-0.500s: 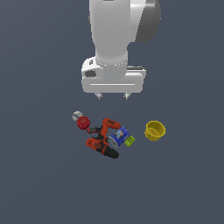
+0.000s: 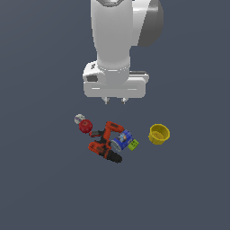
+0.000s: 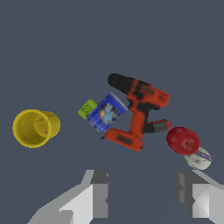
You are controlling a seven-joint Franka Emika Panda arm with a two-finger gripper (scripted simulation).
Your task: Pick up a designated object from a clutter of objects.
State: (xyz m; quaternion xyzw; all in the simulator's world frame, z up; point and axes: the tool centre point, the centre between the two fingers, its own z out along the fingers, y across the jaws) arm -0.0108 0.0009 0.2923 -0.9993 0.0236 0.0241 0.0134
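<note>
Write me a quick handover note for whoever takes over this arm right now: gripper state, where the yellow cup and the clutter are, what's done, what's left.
Gripper: open, empty, hanging above the pile, touching nothing.
Small bright yellow round cup: on the floor, standing apart from the pile, toward the exterior view's right.
Clutter: red-orange and black power drill with the blue can and small green block against it; red ball and small grey-white ball on the exterior view's left.
Done: nothing grasped yet.
Left: shift over the cup, descend, close on its rim, lift.
</note>
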